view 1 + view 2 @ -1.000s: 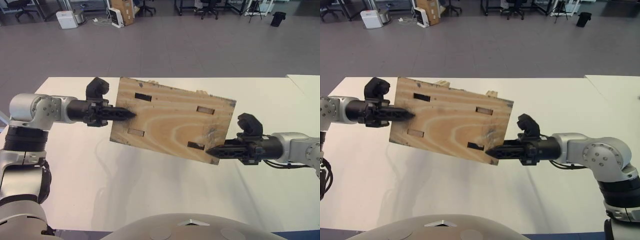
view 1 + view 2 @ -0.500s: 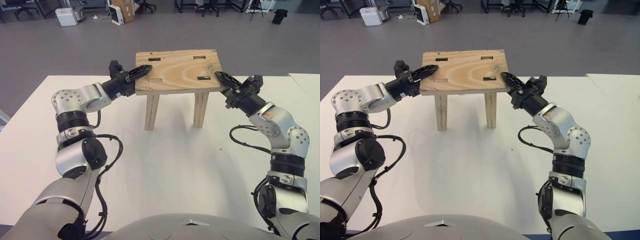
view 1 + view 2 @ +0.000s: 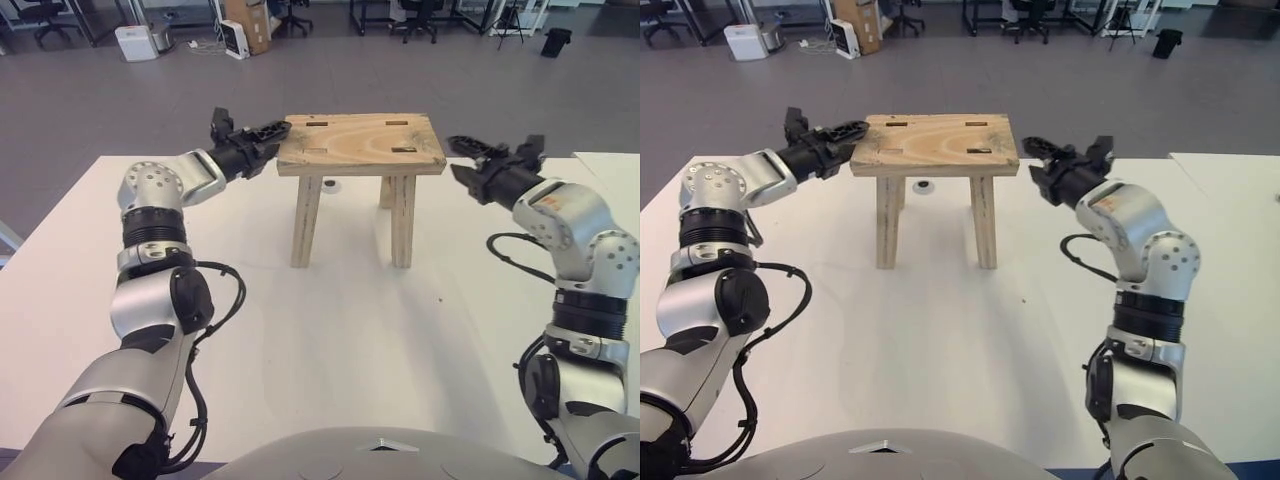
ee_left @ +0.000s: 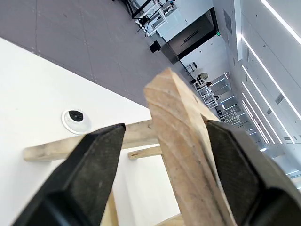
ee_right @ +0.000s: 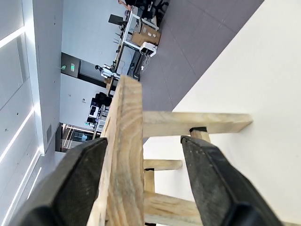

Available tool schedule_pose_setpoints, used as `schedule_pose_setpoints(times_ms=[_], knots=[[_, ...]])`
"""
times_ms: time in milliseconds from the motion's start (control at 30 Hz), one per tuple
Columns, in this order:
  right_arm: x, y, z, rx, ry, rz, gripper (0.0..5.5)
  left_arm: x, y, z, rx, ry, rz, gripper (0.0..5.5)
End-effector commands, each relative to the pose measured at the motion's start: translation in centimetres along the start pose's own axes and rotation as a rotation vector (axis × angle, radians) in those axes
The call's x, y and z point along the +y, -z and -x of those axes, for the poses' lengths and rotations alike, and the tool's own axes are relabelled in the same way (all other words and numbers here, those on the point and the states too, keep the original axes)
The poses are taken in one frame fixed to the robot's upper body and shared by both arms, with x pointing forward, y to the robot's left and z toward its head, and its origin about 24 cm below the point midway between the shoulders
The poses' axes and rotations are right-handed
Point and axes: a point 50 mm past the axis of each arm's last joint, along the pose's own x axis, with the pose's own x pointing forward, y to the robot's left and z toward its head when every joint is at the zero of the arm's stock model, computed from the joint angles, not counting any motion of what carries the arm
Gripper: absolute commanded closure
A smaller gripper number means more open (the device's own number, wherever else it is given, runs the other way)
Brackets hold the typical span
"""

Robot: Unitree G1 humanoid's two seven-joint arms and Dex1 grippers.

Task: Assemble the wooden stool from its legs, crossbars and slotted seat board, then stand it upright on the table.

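The wooden stool stands upright on the white table (image 3: 330, 340), its slotted seat board (image 3: 360, 140) on top and its legs (image 3: 305, 220) down on the surface. My left gripper (image 3: 272, 135) is open, and its fingers straddle the seat's left edge; in the left wrist view the seat edge (image 4: 181, 122) lies between the fingers with a gap on one side. My right gripper (image 3: 462, 158) is open just off the seat's right edge. The right wrist view has the seat edge (image 5: 124, 141) and a crossbar (image 5: 197, 122) ahead of its fingers.
A small round cable port (image 3: 330, 185) sits in the tabletop behind the stool. Bare table lies in front of the stool and to both sides. Beyond the table's far edge is open grey floor, with a second table edge (image 3: 610, 160) at the far right.
The stool has gone from tilted in both grippers to standing on its legs. Both grippers have let go of the seat, and the right one has drawn back a little.
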Motion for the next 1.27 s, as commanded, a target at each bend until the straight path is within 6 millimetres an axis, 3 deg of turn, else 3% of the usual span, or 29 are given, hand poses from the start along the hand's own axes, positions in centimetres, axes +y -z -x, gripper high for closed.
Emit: schedule_pose_setpoints(times_ms=[33, 100, 167, 233, 300, 367, 500, 633, 767, 900, 1067, 1200, 1267], knots=[[4.1, -1.8, 1.0, -0.069, -0.149, 0.06, 2.58, -0.3, -1.0, 1.6, -0.05, 0.069, -0.034, 2.34], [3.0, -2.1, 1.4, -0.104, -0.107, 0.172, 2.58, 0.5, -2.0, 3.2, -0.137, 0.052, -0.062, 2.34], [-1.7, -2.4, 1.7, -0.173, 0.062, 0.262, 2.58, 3.4, -1.5, 5.4, -0.194, -0.059, -0.153, 2.34], [-6.9, -2.3, 2.4, -0.239, 0.229, 0.267, 2.58, 6.4, -0.1, 7.0, -0.239, -0.209, -0.315, 2.34], [-11.8, -1.5, 3.3, -0.296, 0.403, 0.361, 2.58, 9.0, 2.2, 8.1, -0.329, -0.3, -0.334, 2.34], [-14.9, -0.2, 3.9, -0.307, 0.521, 0.522, 2.58, 10.9, 4.5, 8.7, -0.374, -0.37, -0.344, 2.34], [-18.4, 3.3, 4.8, -0.295, 0.637, 0.728, 2.58, 14.6, 9.1, 10.5, -0.393, -0.538, -0.409, 2.34], [-22.0, 7.1, 6.1, -0.281, 0.745, 0.664, 2.58, 15.9, 12.9, 10.7, -0.503, -0.669, -0.258, 2.34], [-22.4, 9.9, 5.9, -0.29, 0.757, 0.58, 2.58, 15.4, 17.0, 10.4, -0.47, -0.706, -0.204, 2.34], [-21.9, 10.6, 5.7, -0.321, 0.769, 0.588, 2.58, 14.6, 18.5, 9.8, -0.471, -0.741, -0.142, 2.34], [-21.6, 10.6, 6.5, -0.374, 0.789, 0.642, 2.58, 14.2, 18.3, 9.9, -0.463, -0.757, -0.163, 2.34], [-22.2, 10.1, 7.7, -0.47, 0.857, 0.52, 2.58, 14.1, 18.2, 9.9, -0.482, -0.757, -0.069, 2.34], [-21.0, 9.6, 7.1, -0.503, 0.795, 0.509, 2.58, 12.6, 17.2, 9.3, -0.523, -0.682, -0.063, 2.34]])
